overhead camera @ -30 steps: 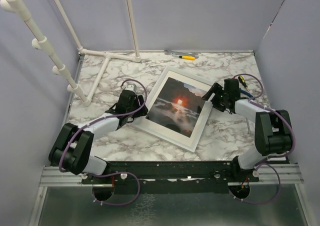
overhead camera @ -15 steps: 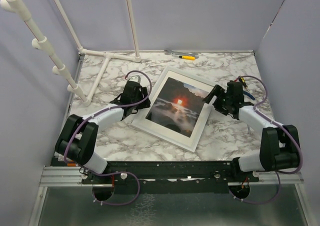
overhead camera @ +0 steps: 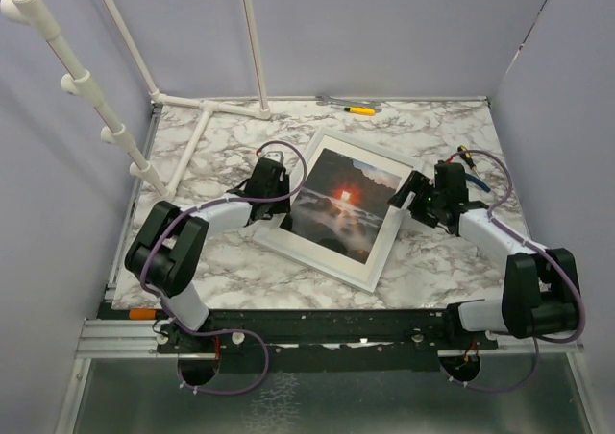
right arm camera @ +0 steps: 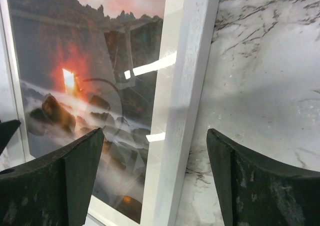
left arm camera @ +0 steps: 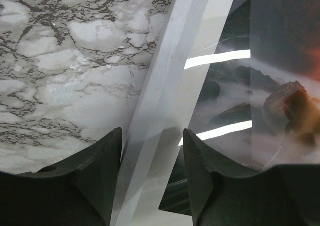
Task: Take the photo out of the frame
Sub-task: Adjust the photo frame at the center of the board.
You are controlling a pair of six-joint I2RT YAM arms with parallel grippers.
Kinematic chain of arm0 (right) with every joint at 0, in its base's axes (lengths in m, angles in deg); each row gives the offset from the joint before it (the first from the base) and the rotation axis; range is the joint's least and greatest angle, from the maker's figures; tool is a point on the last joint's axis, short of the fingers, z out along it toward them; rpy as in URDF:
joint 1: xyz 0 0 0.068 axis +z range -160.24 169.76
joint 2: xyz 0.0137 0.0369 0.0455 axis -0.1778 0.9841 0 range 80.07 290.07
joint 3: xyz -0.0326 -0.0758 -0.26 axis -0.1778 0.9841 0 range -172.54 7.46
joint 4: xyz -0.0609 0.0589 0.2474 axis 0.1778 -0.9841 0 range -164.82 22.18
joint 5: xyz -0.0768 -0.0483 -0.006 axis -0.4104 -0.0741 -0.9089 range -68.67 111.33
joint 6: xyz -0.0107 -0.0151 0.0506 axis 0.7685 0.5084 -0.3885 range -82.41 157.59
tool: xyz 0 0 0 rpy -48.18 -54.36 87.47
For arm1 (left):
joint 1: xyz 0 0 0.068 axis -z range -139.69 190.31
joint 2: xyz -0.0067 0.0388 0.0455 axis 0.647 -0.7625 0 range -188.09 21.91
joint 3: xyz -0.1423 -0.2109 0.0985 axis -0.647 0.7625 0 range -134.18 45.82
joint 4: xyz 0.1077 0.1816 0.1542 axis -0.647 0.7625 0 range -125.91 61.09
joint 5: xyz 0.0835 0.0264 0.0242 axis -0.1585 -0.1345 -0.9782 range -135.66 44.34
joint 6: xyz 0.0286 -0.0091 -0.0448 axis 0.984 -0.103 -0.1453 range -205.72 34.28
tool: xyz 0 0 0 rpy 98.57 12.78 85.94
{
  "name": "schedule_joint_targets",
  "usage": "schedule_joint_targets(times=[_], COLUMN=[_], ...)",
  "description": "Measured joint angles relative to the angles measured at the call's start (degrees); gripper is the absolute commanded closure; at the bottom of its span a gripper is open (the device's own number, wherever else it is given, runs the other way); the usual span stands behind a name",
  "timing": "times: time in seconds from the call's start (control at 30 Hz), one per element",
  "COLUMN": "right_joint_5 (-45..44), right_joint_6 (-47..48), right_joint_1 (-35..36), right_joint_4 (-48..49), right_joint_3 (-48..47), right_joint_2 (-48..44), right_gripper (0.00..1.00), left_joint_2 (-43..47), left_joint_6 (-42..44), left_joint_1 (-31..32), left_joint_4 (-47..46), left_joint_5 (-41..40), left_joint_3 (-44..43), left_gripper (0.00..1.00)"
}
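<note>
The white frame [overhead camera: 327, 259] lies face up, tilted, mid-table, with the sunset photo [overhead camera: 338, 204] inside under glass. My left gripper [overhead camera: 281, 196] is at the frame's left edge. In the left wrist view it [left arm camera: 152, 186] is open, and its dark fingers [left arm camera: 95, 181] straddle the white rail [left arm camera: 162, 86] beside the photo [left arm camera: 250, 116]. My right gripper [overhead camera: 410, 200] is at the frame's right edge. In the right wrist view it [right arm camera: 155, 181] is wide open over the rail [right arm camera: 187, 86], with the photo [right arm camera: 90, 76] to the left. The brown back is hidden.
A white pipe stand [overhead camera: 204, 127] lies at the back left. A yellow-handled tool [overhead camera: 360, 110] lies by the back wall. A blue and yellow tool [overhead camera: 471, 165] lies near the right arm. Purple walls enclose the marble table [overhead camera: 432, 261].
My left gripper has moved right, up to the frame's left edge. My right gripper has shifted slightly nearer along the right edge. The frame has not moved.
</note>
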Motion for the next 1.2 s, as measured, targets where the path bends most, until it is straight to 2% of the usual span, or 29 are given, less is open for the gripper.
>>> schedule_joint_targets(times=[0.17,0.33,0.57,0.7,0.73,0.77,0.9,1.07,1.1,1.2], right_joint_5=[0.24,0.5,1.73,1.77,2.56,2.56,10.6,15.8,16.41,18.29], right_joint_6=[0.02,0.13,2.16,3.63,4.87,4.87,4.7,3.06,2.56,0.9], right_joint_1=[1.6,2.23,2.25,2.64,3.06,3.06,4.44,10.38,11.65,14.93], right_joint_4=[-0.02,0.02,-0.22,-1.2,-1.22,-1.22,3.08,9.7,11.06,15.76], right_joint_3=[0.26,0.26,0.26,-0.46,-2.38,-2.38,-2.56,-4.07,-4.76,-6.82], right_joint_2=[1.05,1.11,-0.96,-4.83,-7.1,-7.1,-5.01,1.09,2.67,7.85], right_gripper=[0.19,0.23,0.25,0.3,0.43,0.45,0.63,0.94,0.98,0.99], left_joint_2=[-2.6,-4.46,-4.74,-4.42,-2.91,-2.91,-0.9,0.94,1.05,1.42], left_joint_6=[2.23,4.68,5.95,5.79,5.55,5.55,5.33,4.96,4.92,4.72], left_joint_1=[2.1,3.13,4.44,4.42,4.61,4.61,5.03,5.33,5.35,5.4], left_joint_4=[2.71,5.68,7.06,7.45,8.96,8.96,10.27,12.33,12.63,13.16], left_joint_5=[-5.01,-8.52,-7.43,-7.37,-7.21,-7.21,-7.17,-7.21,-7.21,-7.28], left_joint_3=[-3.08,-6.03,-7.28,-7.28,-7.32,-7.32,-7.32,-8.31,-8.5,-8.55], left_gripper=[0.63,0.82,0.89,0.92,0.93,0.93,0.95,0.97,0.97,0.98])
